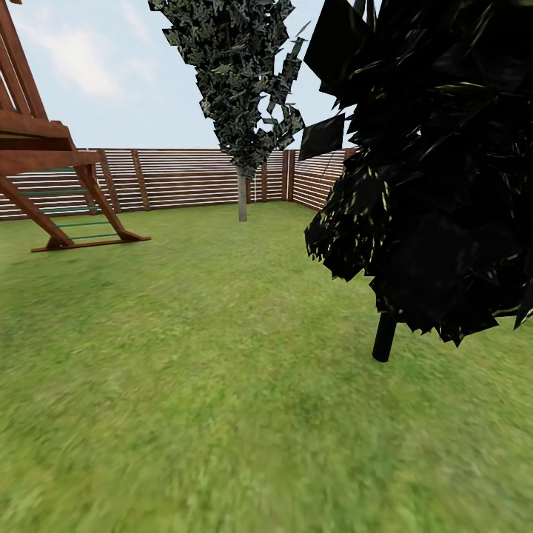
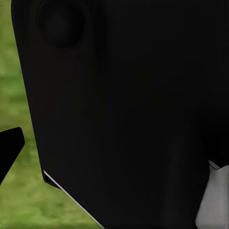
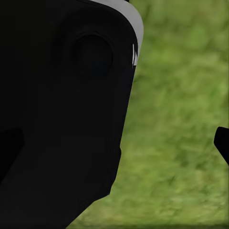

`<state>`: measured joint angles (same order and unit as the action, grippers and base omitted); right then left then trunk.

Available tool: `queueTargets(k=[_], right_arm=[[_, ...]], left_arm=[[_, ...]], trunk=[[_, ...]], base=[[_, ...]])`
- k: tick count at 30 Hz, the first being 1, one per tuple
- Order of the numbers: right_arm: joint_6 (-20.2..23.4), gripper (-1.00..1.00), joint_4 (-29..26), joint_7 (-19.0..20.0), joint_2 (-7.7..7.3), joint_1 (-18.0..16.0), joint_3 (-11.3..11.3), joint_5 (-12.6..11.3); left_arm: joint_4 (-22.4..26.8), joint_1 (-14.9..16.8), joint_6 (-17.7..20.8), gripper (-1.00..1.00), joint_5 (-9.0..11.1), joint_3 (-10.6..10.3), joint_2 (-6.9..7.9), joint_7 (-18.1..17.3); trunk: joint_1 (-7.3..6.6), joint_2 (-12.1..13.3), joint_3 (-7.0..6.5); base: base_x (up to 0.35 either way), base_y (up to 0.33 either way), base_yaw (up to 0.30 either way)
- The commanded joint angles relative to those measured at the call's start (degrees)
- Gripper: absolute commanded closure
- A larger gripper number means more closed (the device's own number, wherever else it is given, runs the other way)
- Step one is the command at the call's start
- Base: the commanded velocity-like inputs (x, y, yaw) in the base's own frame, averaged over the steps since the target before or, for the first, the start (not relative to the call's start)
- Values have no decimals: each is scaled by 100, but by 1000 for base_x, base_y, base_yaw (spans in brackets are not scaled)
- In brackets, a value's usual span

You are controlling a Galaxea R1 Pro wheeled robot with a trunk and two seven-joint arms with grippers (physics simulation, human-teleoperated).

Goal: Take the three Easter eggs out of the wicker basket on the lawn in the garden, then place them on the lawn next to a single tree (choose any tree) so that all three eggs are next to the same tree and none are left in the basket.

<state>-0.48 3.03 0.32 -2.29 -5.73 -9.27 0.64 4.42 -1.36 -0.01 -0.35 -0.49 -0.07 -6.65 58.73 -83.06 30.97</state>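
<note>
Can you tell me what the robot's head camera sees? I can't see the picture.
A green lawn with a dark, near-black tree close on the right, a thinner tree by the brown slatted fence, and a wooden play frame at left.

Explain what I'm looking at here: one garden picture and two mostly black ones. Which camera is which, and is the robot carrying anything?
The large picture comes from the camera on the robot's head, looking forward over the lawn. Close on the right stands a dark, near-black cone-shaped tree on a short black trunk. Farther back is a tree with a pale bare trunk, in front of the brown slatted fence. At the left is a wooden play frame.

The other two pictures come from cameras near each gripper. In both, a black part of the robot's own body sits right before the lens, with grass beyond. A dark tip shows at each picture's edge, too little to tell whether either gripper is open, shut or holding something.
</note>
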Motion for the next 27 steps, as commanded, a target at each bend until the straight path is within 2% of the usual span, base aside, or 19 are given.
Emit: queueTargets(k=[1, 27], right_arm=[[-5, -100, 13, 3, 1, -8, -31, 7], [-5, -100, 13, 5, 1, -8, -31, 7]], left_arm=[[14, -5, -1, -100, -5, -4, 3, -11], [15, -5, -2, -100, -3, -4, 2, -11]], trunk=[[0, -2, 4], [0, -2, 4]], base=[[0, 0, 0], [0, 0, 0]])
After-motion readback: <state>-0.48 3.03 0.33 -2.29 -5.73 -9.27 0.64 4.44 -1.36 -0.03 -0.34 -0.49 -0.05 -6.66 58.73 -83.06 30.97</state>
